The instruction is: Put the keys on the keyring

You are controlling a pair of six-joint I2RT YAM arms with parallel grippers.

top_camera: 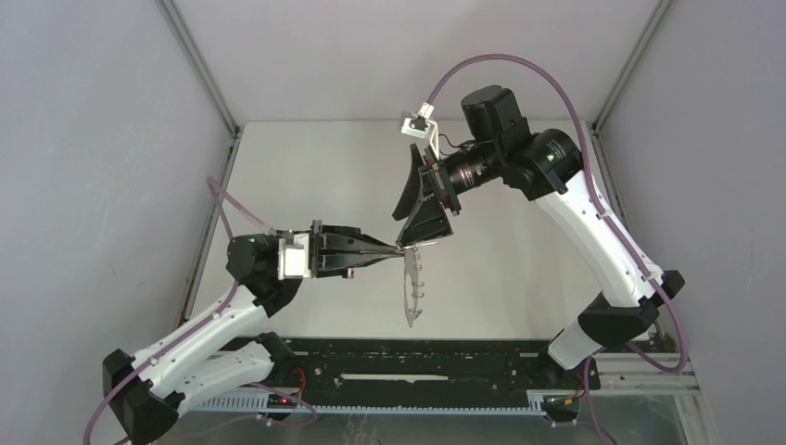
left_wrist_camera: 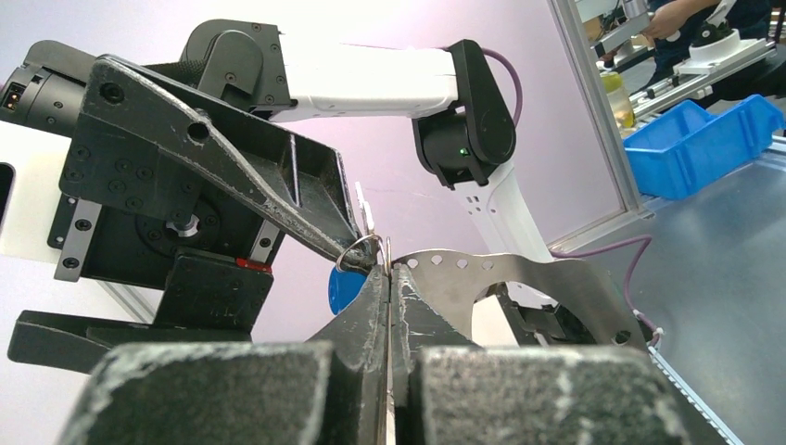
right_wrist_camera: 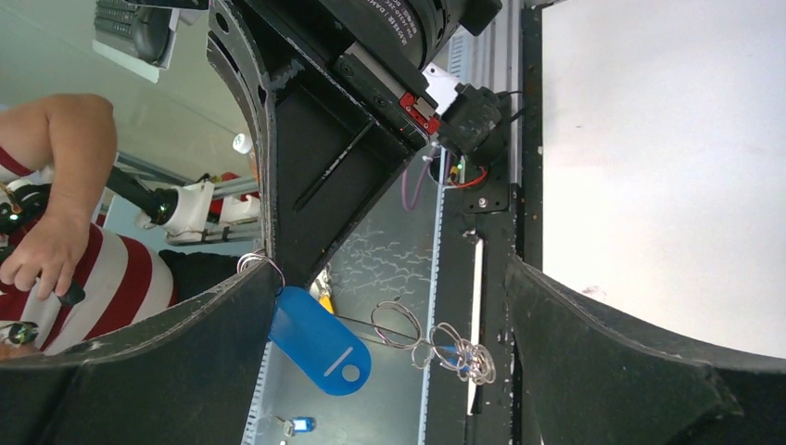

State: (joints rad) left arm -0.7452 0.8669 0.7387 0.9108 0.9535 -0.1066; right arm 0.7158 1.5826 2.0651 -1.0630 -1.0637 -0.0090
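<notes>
My left gripper is shut on the rim of the keyring, a thin grey metal hoop that hangs edge-on above the table. In the left wrist view the gripper clamps the hoop's flat holed band. My right gripper is open right above that grip, its fingers wide apart. A key's dark blue tag hangs by its small split ring from one right fingertip; the tag also shows in the left wrist view. The hoop's wire loops show between the fingers. The lighter-tagged key lies on grey metal far below.
The white table is walled by grey panels on three sides. A black rail runs along the near edge between the arm bases. Beyond the cell are a blue bin and a person in a striped shirt.
</notes>
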